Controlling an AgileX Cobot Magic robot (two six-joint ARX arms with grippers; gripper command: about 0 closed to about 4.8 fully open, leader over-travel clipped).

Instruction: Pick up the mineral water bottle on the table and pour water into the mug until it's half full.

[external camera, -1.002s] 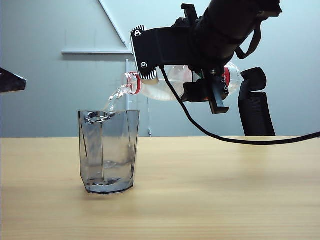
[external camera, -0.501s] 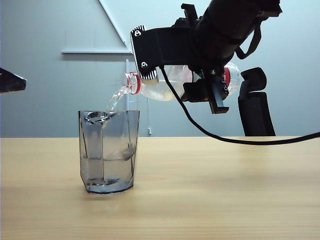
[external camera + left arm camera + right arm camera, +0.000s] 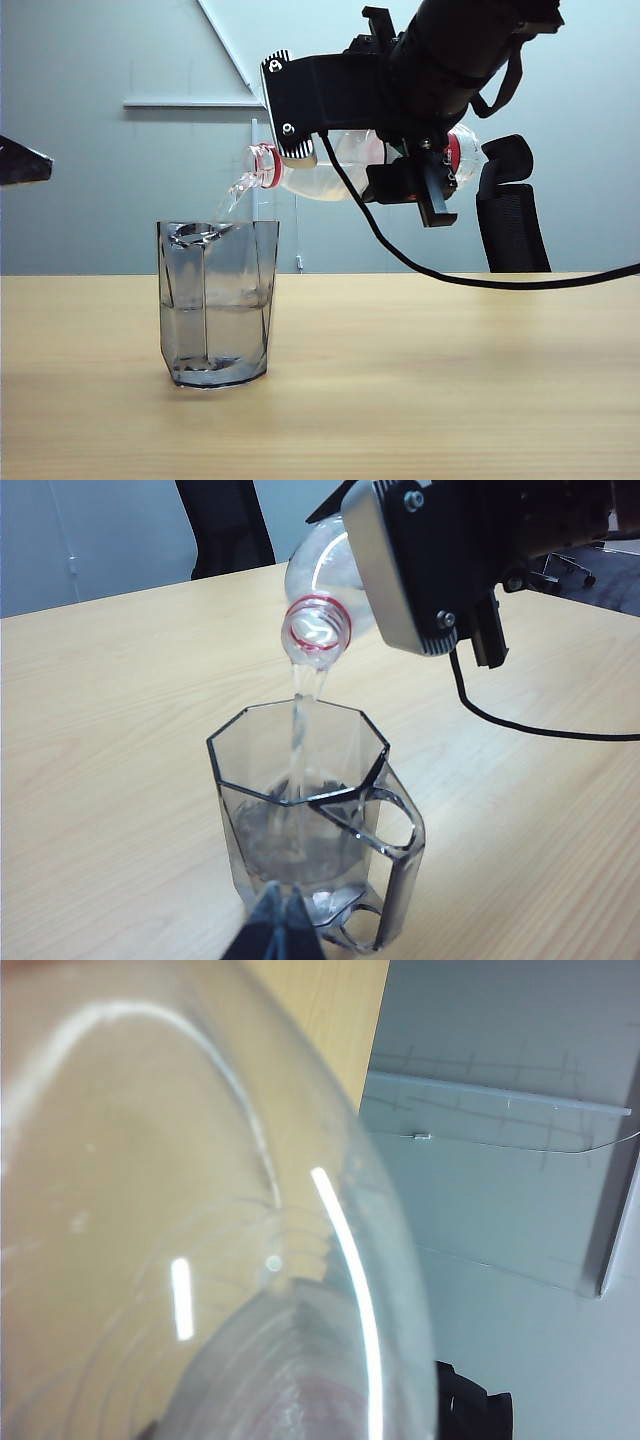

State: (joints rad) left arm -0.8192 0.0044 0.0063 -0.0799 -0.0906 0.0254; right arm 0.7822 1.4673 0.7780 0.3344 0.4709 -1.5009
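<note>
The mineral water bottle (image 3: 335,165) lies nearly level in the air, with my right gripper (image 3: 408,150) shut on its body. Its open red-ringed mouth (image 3: 317,630) points at the mug (image 3: 218,300). A thin stream of water (image 3: 300,730) falls from the mouth into the mug. The smoky faceted mug stands on the table (image 3: 450,380), and its water level sits at about mid-height. In the right wrist view the clear bottle (image 3: 200,1210) fills the left part of the frame. My left gripper (image 3: 285,927) is shut and empty, hovering off to the left of the mug (image 3: 300,820).
A black cable (image 3: 480,281) hangs from the right arm and trails across the table to the right. A black office chair (image 3: 512,210) stands behind the table. A dark part (image 3: 20,162) juts in at the left edge of the exterior view.
The water level in the mug has risen as the stream keeps falling. Bottle and both arms have stayed still.
</note>
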